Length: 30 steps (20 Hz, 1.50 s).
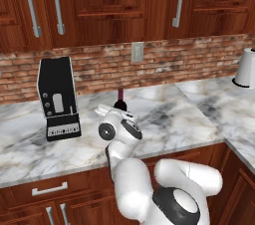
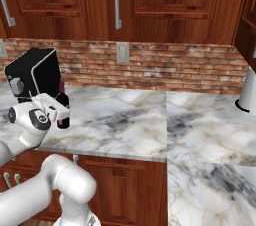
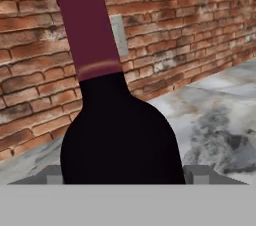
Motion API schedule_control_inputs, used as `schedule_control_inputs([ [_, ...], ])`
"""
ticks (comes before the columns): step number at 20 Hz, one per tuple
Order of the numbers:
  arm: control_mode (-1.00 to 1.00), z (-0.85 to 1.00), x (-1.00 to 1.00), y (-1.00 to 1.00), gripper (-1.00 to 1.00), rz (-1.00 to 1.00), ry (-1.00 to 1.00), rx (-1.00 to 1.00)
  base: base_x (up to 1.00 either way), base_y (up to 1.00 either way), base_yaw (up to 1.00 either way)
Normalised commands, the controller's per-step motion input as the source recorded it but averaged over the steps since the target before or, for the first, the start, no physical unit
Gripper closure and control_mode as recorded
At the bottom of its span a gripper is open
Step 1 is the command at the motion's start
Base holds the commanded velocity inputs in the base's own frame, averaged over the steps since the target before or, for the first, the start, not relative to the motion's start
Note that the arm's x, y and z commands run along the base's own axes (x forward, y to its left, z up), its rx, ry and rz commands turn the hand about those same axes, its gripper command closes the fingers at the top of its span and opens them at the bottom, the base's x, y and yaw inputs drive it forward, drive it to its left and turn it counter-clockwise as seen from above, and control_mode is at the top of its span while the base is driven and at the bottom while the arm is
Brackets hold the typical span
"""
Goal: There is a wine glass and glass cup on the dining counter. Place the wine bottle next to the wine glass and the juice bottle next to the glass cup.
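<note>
The wine bottle (image 3: 120, 135) stands upright on a marble wall counter (image 1: 169, 119) in front of a brick backsplash. It has a dark body and a dark-red neck. My gripper (image 3: 125, 176) is level with the bottle's shoulder, one grey fingertip (image 3: 54, 174) at each side of the body, and it looks open. From the left base the neck of the bottle (image 1: 120, 95) rises just behind the hand, where the gripper (image 1: 119, 111) sits. From the right base the bottle (image 2: 63, 101) sits inside the gripper (image 2: 62, 115). The wine glass, glass cup, juice bottle and dining counter are out of view.
A black coffee machine (image 1: 58, 97) stands on the counter just left of the bottle. A white appliance (image 1: 246, 68) sits at the far right corner. Wall cabinets hang above, and drawers run below the counter's front edge (image 1: 74, 169).
</note>
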Motion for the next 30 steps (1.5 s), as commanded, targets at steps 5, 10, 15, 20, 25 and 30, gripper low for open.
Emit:
schedule_control_inputs([
  [5, -1.0, 0.12, -0.4, 0.26, 1.0, -0.2, 0.0, 0.01, 0.0, 0.0, 0.0],
  [10, -1.0, 0.06, -0.46, 0.23, 1.0, -0.21, 0.0, 0.0, 0.0, 0.0, 0.0],
  [15, -1.0, 0.11, -0.42, 0.18, 1.0, -0.15, 0.0, 0.0, 0.0, 0.0, 0.0],
  [20, -1.0, 0.16, -0.4, 0.14, 1.0, -0.12, 0.0, -0.01, 0.0, 0.0, 0.0],
  [25, -1.0, 0.17, -0.41, 0.11, 1.0, -0.03, 0.0, -0.04, 0.0, 0.0, 0.0],
  [30, -1.0, 0.12, -0.47, 0.09, 1.0, 0.0, -0.04, -0.05, 0.0, 0.0, 0.0],
])
